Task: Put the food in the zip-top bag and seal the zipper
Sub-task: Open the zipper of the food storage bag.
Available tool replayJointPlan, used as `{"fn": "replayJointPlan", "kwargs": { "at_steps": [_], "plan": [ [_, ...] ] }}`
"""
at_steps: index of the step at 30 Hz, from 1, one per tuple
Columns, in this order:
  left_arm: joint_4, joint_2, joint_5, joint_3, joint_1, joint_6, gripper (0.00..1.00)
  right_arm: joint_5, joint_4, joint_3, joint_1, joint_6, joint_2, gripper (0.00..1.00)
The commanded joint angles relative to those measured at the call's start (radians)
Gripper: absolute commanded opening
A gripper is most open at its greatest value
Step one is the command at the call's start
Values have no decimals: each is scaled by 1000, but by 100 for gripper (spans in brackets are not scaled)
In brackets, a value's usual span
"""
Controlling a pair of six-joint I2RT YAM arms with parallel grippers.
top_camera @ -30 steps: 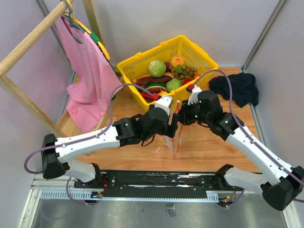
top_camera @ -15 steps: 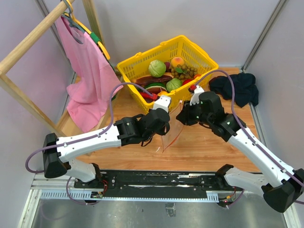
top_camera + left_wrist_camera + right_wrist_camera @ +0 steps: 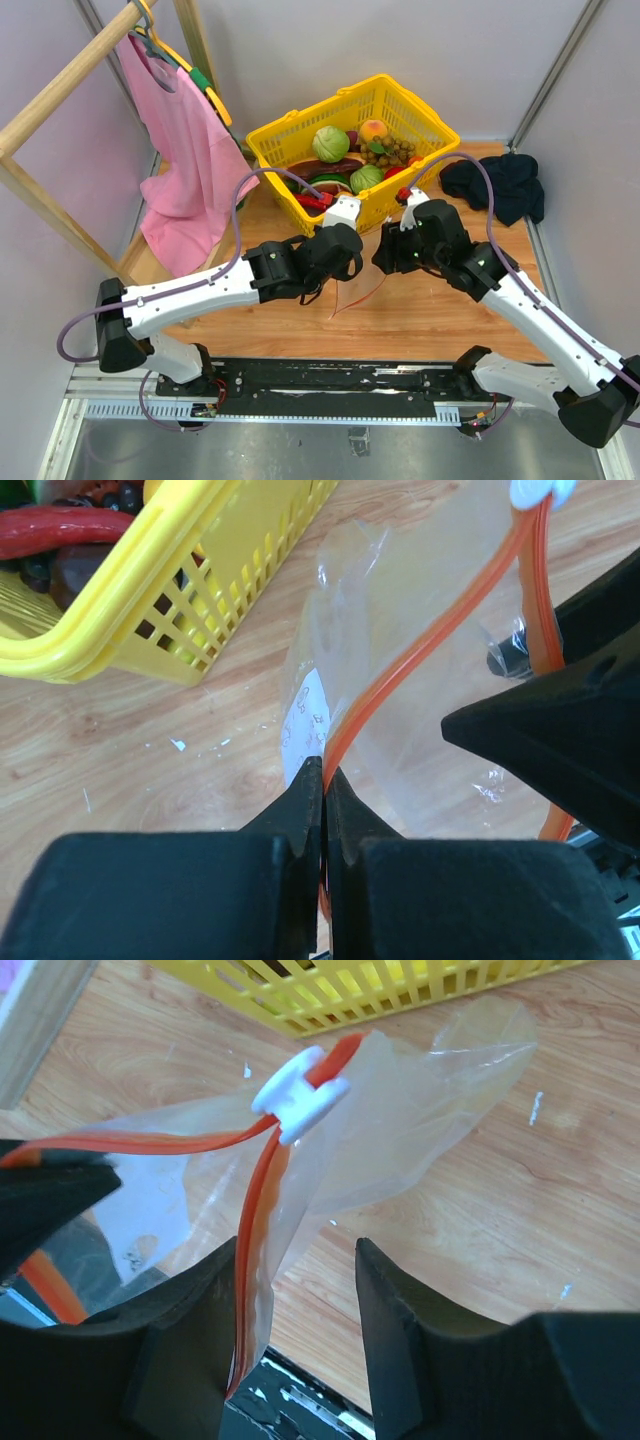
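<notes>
though bowed, zipper [image 3: 170,1144] diagonal

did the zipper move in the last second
Yes. Against the yellow basket, the zipper has swung its lower end left, so the strip now slants where it ran straight toward the near edge.

No legible text, brand, number or sign in any view.
Only candidate: white patch [image 3: 306,715] printed on clear wall of zip-top bag [image 3: 420,600], left wrist view. Carries tiny grey marks, too small and blurred to read.
Right wrist view: same patch seen through film, few dark specks, unreadable.
Top view: patch not resolved.
</notes>
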Motion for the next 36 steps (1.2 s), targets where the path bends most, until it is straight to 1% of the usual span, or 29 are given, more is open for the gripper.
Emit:
{"fn": "replayJointPlan", "kwargs": {
  "at_steps": [1,3,4,7,11,14,17,21,24,28,32,36],
  "plan": [
    [-87,11,-62,77,1,-36,0,99,-79,38,23,-32,-18,48],
    [-135,10,-76,99,1,-49,0,120,-89,40,24,-45,-24,45],
    [-154,6,-83,104,2,-52,0,127,-93,43,24,-51,-25,41],
    [-204,-15,-85,111,1,-66,0,132,-94,41,24,-66,-19,29],
    [-276,-45,-85,120,1,-87,0,129,-88,42,24,-86,9,15],
    [-321,-67,-82,115,3,-100,0,134,-86,46,24,-105,24,7],
    [-322,-91,-67,91,12,-106,0,154,-86,45,24,-117,25,5],
    [-236,-122,19,29,35,-89,0,157,-86,46,24,-125,21,4],
    [-171,-140,58,-5,45,-76,0,129,-60,33,23,-136,2,5],
    [-143,-144,79,-18,54,-66,0,68,19,-15,23,-136,-39,11],
    [-177,-143,75,-13,59,-63,0,-23,81,-40,23,-139,-45,19],
    [-212,-162,58,-6,63,-62,0,-54,96,-25,24,-149,-32,28]
  ]
}}
